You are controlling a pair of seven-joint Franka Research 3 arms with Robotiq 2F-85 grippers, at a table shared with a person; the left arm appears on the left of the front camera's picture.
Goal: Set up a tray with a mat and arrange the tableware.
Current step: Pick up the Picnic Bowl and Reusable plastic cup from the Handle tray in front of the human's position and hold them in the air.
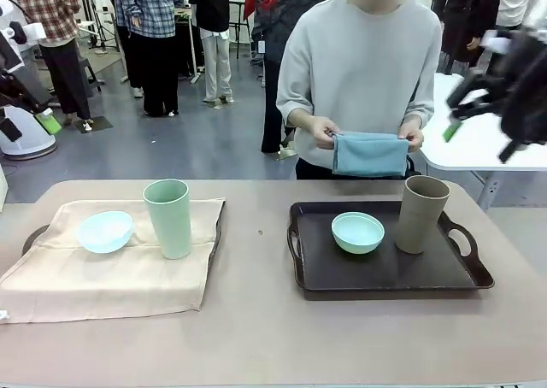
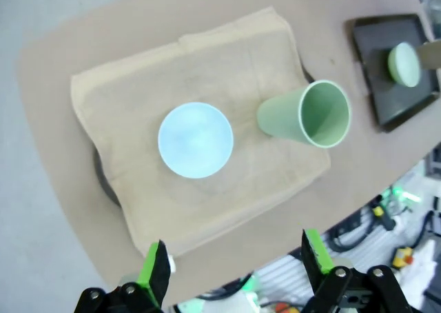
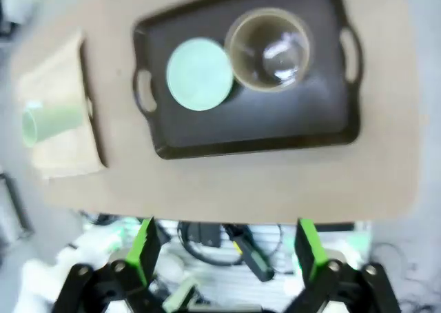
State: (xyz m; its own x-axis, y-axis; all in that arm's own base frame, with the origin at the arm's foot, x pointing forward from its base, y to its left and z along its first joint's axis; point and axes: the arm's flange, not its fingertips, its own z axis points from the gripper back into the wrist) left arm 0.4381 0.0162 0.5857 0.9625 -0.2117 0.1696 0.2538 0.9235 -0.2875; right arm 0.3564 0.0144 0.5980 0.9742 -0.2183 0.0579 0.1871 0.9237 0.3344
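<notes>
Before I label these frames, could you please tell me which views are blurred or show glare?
Front view: dark tray sharp, right arm smeared by motion blur. Left wrist view: pale blue bowl fairly crisp, picture edges softer. Right wrist view: soft throughout, with glare inside the tan cup.

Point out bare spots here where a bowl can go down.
Free: the table strip between the beige mat and the dark tray; the tray's near half, in front of the mint green bowl and tan cup; the mat's near half. Crowded: the mat's far half, around the pale blue bowl and light green cup.
</notes>
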